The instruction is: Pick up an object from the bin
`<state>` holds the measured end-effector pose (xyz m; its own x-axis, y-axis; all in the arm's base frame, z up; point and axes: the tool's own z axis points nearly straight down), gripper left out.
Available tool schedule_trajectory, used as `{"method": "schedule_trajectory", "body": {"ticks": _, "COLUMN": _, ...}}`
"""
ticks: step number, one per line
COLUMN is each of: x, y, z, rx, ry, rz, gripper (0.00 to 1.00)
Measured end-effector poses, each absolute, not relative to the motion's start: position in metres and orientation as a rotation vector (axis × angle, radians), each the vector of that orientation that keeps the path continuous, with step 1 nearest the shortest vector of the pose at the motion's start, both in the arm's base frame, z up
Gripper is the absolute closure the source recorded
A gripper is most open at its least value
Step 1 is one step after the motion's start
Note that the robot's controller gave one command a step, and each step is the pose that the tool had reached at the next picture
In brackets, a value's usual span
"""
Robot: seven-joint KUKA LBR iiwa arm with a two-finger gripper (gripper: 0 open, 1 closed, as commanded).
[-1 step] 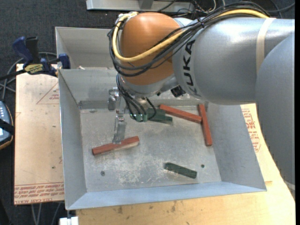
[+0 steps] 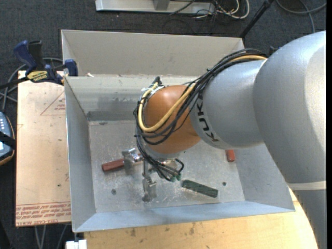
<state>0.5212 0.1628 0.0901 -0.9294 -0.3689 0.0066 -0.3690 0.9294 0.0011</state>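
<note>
The claw [image 2: 149,191] sits low near the bin's [image 2: 181,214] front wall, between a reddish block [image 2: 112,165] and a dark green strip [image 2: 199,188], apparently touching neither. Whether it is spread or pressed together cannot be told.

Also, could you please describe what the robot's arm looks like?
The arm is thick, rounded and silver-grey, with black KUKA lettering near its wrist. An orange dome-shaped cover caps the wrist; yellow and black cables loop across it, down to a small metal gripper.
</note>
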Motion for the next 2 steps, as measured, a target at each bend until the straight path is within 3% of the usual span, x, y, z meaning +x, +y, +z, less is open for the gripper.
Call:
{"method": "schedule_trajectory", "body": {"ticks": 1, "x": 0.584, "y": 0.255, "z": 0.069, "rx": 0.543, "ry": -3.102, "rz": -0.009, "gripper": 0.00}}
{"method": "schedule_trajectory", "body": {"ticks": 2, "x": 0.571, "y": 0.151, "z": 0.075, "rx": 0.583, "ry": -3.085, "rz": 0.005, "gripper": 0.00}}
